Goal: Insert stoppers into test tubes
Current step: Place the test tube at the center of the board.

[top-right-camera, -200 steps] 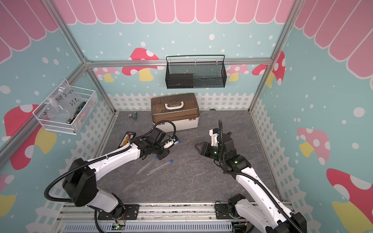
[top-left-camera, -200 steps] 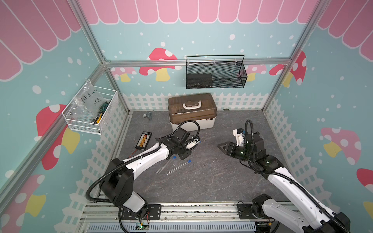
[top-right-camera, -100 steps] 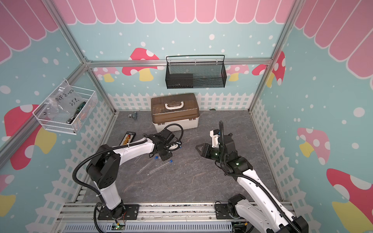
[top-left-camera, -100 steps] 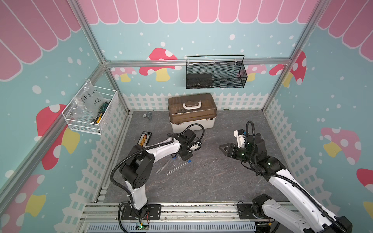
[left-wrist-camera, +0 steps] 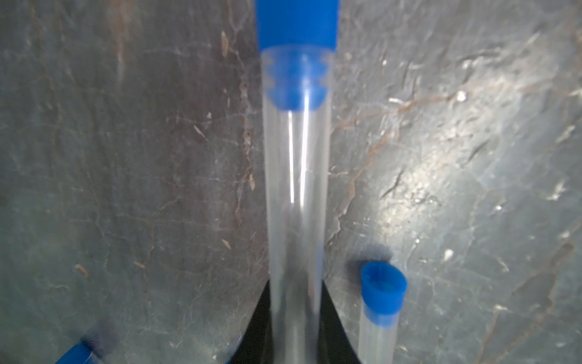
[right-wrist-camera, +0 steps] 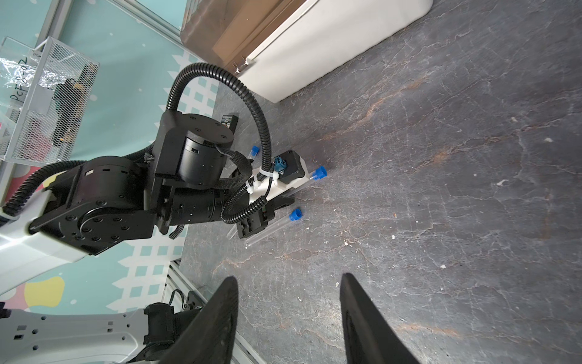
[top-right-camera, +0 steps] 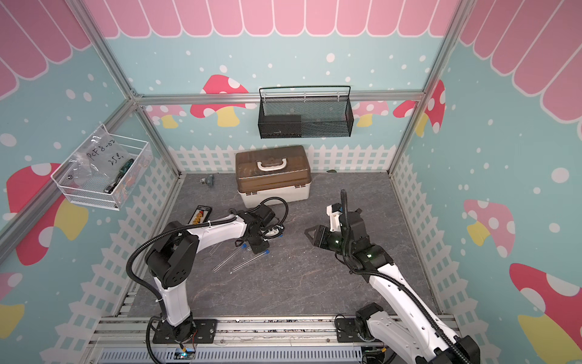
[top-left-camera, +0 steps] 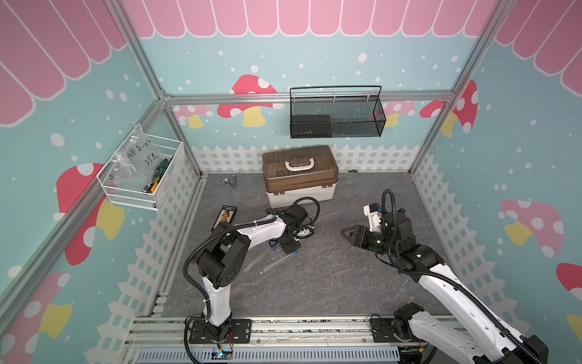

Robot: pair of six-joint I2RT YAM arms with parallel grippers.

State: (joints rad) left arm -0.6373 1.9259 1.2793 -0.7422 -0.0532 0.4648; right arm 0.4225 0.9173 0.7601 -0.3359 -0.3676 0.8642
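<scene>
My left gripper is shut on a clear test tube with a blue stopper seated in its mouth. It sits low over the grey floor in both top views. A second stoppered tube lies close beside its jaws. In the right wrist view three blue-capped tubes show around it; the held tube's stopper sticks out past the fingers. Two tubes lie on the floor by the left gripper. My right gripper hovers open and empty to the right.
A brown-lidded toolbox stands at the back. A black board with yellow connectors lies by the left fence. A white wire basket hangs on the left wall and a black mesh basket on the back wall.
The left gripper has come down and toward the front with the stoppered tube, to the tubes on the floor, and its arm has folded upright. The right gripper has barely moved.
</scene>
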